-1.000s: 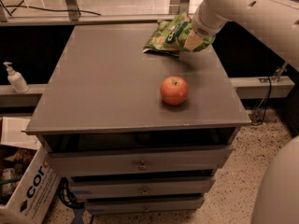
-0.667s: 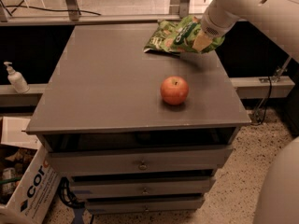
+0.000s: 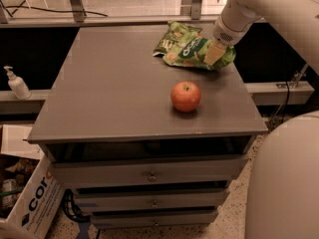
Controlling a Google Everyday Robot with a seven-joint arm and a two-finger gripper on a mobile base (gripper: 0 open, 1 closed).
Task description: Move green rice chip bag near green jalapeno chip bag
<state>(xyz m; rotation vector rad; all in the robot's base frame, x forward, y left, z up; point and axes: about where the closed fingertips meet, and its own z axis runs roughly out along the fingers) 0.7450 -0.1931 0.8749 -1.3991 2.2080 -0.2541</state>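
Observation:
The green rice chip bag [image 3: 195, 50], light green with a dark oval logo, lies at the back right of the grey table top [image 3: 114, 88]. The smaller, darker green jalapeno chip bag [image 3: 171, 38] lies right behind it to the left, touching or partly under it. My gripper [image 3: 215, 53] comes down from the white arm at the upper right. It is shut on the right end of the rice chip bag, low over the table, and one tan finger [image 3: 213, 54] shows over the bag.
A red apple [image 3: 186, 96] sits in front of the bags, toward the table's front right. The table's right edge is close to the gripper. Drawers [image 3: 149, 171] are below, with a cardboard box [image 3: 30, 203] and a pump bottle [image 3: 17, 83] at the left.
The gripper has moved right and toward the front, and the rice chip bag has shifted with it, spreading away from the jalapeno bag. The apple has not moved.

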